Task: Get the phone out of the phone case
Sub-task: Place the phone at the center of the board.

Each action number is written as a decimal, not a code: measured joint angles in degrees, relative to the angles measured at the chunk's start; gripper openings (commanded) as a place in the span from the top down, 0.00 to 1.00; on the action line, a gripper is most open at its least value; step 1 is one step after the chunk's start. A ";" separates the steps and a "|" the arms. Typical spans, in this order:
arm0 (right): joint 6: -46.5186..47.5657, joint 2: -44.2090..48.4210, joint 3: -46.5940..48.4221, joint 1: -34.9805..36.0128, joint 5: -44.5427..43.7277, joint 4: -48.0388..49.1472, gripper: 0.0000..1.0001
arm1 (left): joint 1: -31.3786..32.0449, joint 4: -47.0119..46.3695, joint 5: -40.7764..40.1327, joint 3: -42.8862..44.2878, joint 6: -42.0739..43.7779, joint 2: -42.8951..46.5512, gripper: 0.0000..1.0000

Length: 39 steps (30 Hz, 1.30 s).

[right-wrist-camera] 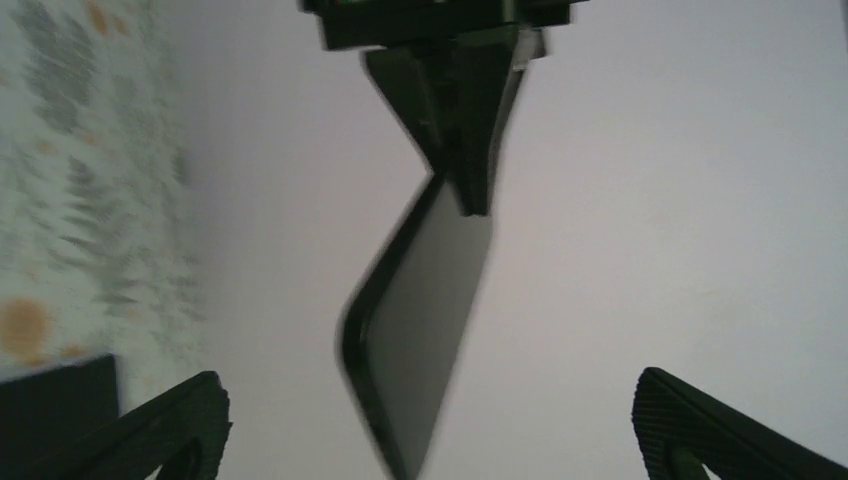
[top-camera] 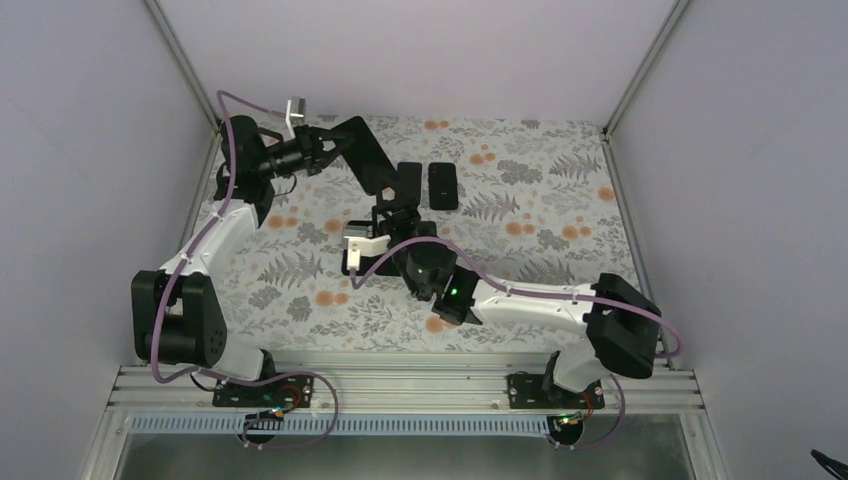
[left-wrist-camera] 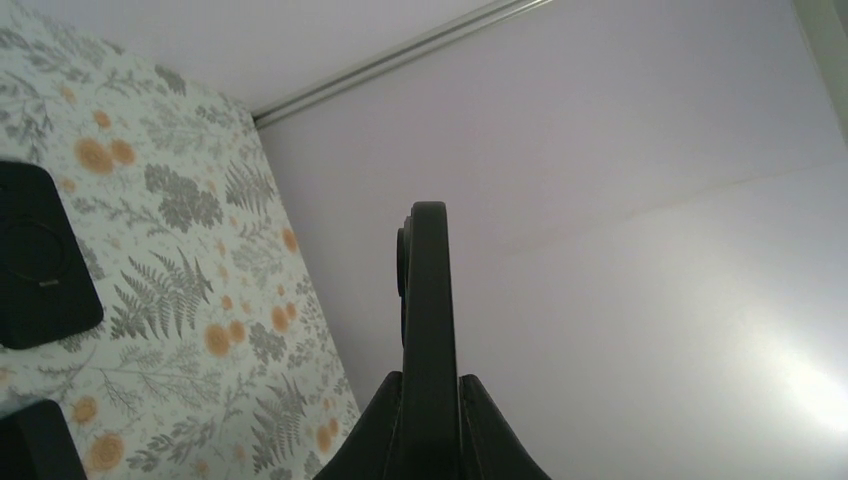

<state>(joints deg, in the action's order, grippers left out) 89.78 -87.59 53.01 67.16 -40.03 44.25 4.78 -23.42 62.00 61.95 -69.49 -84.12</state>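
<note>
The left gripper (right-wrist-camera: 458, 165), at upper centre of the right wrist view, was clamped on the top end of the black raised-rim phone slab (right-wrist-camera: 418, 330), whose long axis hung down toward lower centre. The right gripper (right-wrist-camera: 430, 390) stood wide apart at both lower corners, flanking it untouched.

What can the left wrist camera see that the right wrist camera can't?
Only the left wrist view: a black rounded slab lying flat with a ring mark on it, and a silvery metal rail. Only the right wrist view: the right arm's black fingers spread wide open, and the held thing's broad face. Both: the thin flat black phone-shaped slab, phone or case I cannot tell, pinched by the left arm's black fingers, the fern-and-orange-flower cloth and the pale wall.
</note>
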 measured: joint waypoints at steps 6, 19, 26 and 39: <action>-19.98 1.05 9.94 -0.04 4.83 -25.18 0.01 | -0.59 1.09 -0.04 0.63 3.65 0.00 0.98; -56.28 6.05 25.75 -10.27 36.63 -59.12 0.00 | -1.84 7.32 1.70 0.61 15.45 0.00 0.97; -70.47 9.25 26.03 -24.52 56.52 -63.63 0.03 | -0.92 9.05 5.97 0.61 22.51 0.00 0.98; -97.26 14.56 10.21 -44.41 92.19 -57.51 0.29 | 11.76 19.74 10.14 5.88 42.10 0.00 0.98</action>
<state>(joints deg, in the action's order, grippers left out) -7.49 -73.03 63.22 22.74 52.16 -13.26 16.53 -3.68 72.14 67.83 -27.40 -84.12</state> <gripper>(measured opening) 0.752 0.076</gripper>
